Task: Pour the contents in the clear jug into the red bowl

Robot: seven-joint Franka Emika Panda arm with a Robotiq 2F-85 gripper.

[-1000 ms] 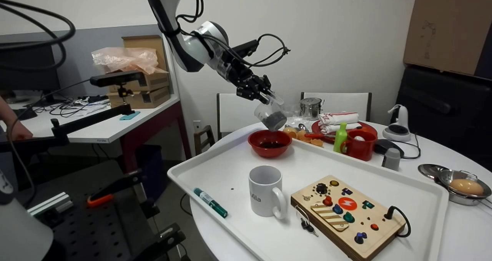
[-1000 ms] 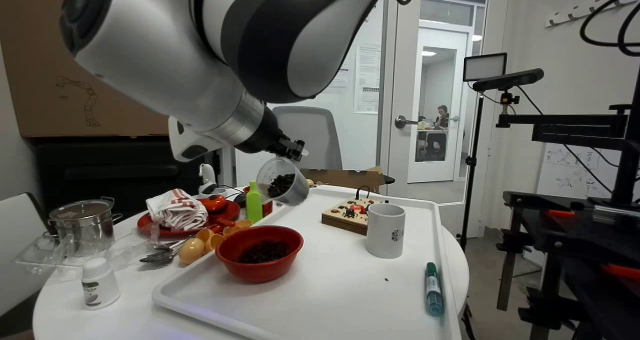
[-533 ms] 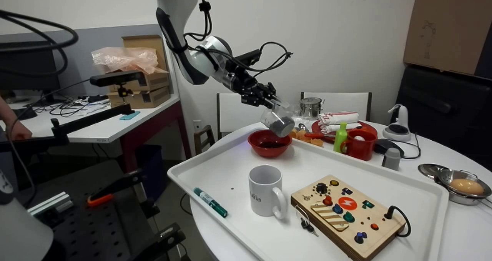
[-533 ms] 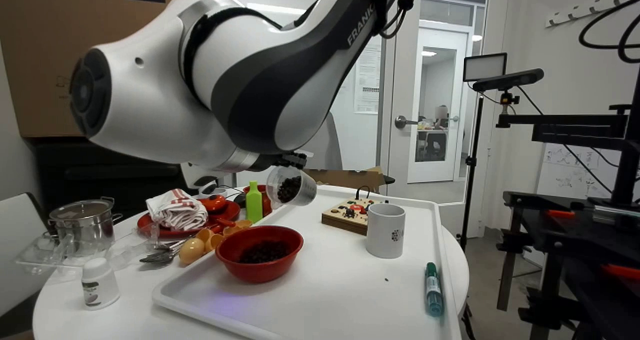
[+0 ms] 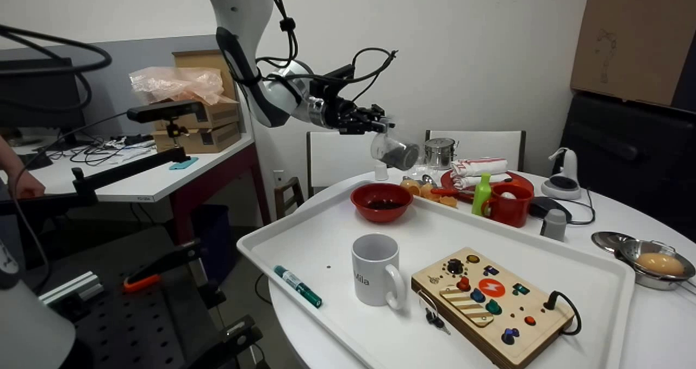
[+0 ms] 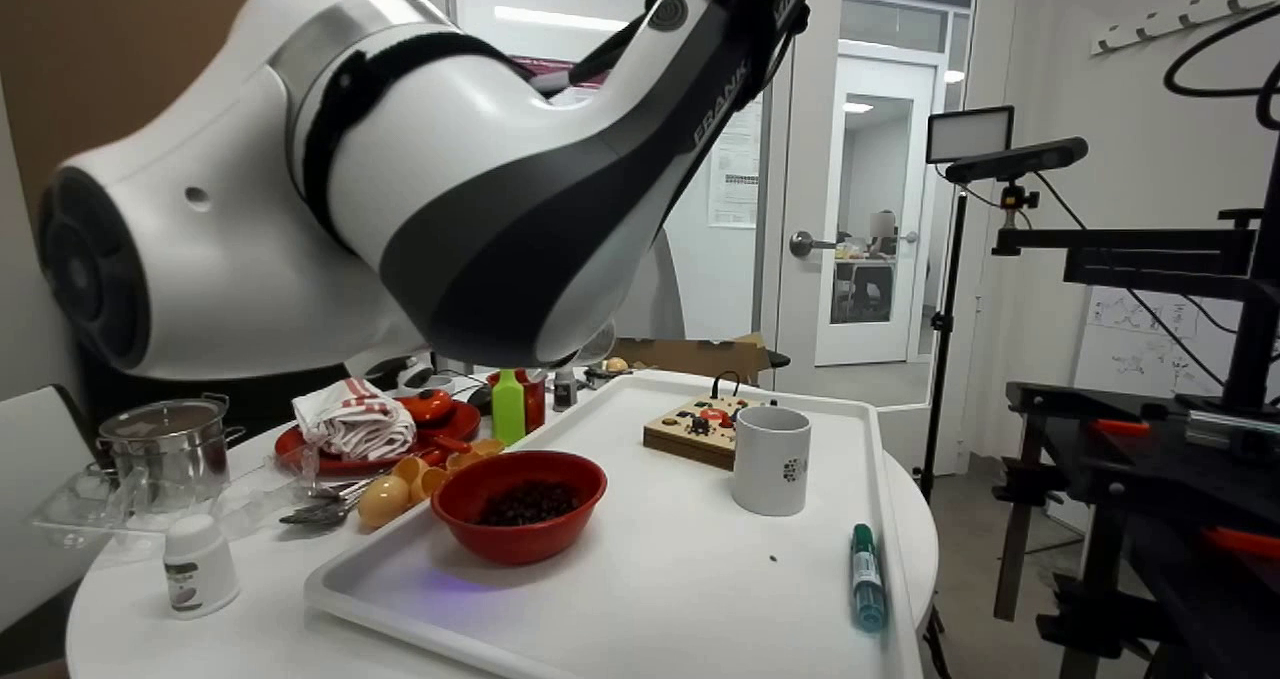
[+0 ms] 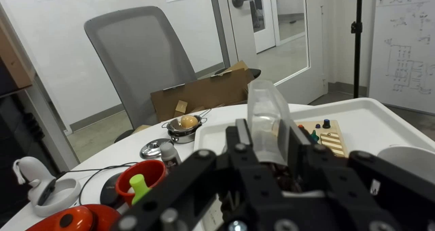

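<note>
White and round, the table [image 6: 270,639] carries a large white raised-rim tray [image 6: 680,609], one corner of which appears to jut past the table's edge. Above them, the black two-fingered gripper [image 7: 271,130] pinches a clear part of the see-through plastic jug [image 5: 390,147]. Tilted well over in the air, the jug has dark pieces [image 5: 401,156] gathered at its lower end; the white-and-black arm [image 6: 480,189] hides most of it in an exterior view. Lower down and apart from the jug, the shallow round red bowl [image 5: 379,214] stands near another corner of the tray, close to the rim, with dark bits [image 6: 530,504] inside. Just beyond that rim sit tan egg-shaped pieces [image 6: 383,502]; a small white bottle [image 6: 200,569] stands nearer the table's edge. Farther along the same side is a slim lime-green bottle [image 5: 481,195]. A broad stretch of tray surface lies between the bowl and the white cylindrical mug [image 5: 363,274], which stands near a flat wooden control box [image 5: 508,306]; a green marker [image 6: 867,579] lies by the opposite rim.
</note>
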